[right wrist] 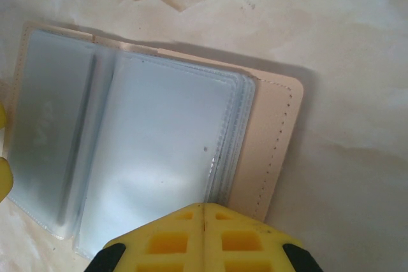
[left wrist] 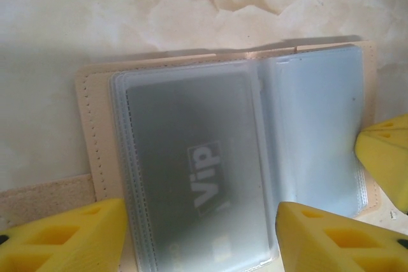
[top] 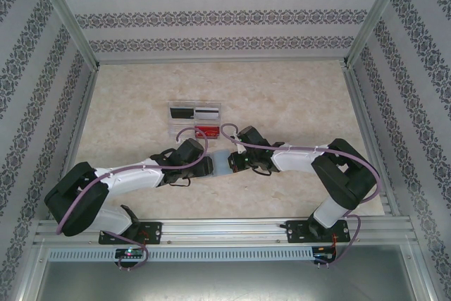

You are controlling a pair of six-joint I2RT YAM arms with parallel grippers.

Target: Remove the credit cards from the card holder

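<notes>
The tan card holder [top: 221, 162] lies open on the table between both grippers, its clear plastic sleeves fanned out. In the left wrist view a grey credit card [left wrist: 191, 170] marked "Vip" sits inside a sleeve on the holder [left wrist: 95, 138]. My left gripper [left wrist: 201, 240] is open, one yellow finger on each side of that card's sleeve. My right gripper [right wrist: 204, 211] is shut, its joined tips over the near edge of the pale sleeves [right wrist: 159, 144], beside the holder's stitched tan cover [right wrist: 274, 138]. A right gripper finger [left wrist: 386, 157] shows at the holder's far side.
A clear plastic tray [top: 196, 119] holding black, silver and red cards stands just behind the holder. Patterned walls and metal frame posts [top: 70, 26] enclose the marbled table [top: 296, 96]. Both arms meet at the table's middle.
</notes>
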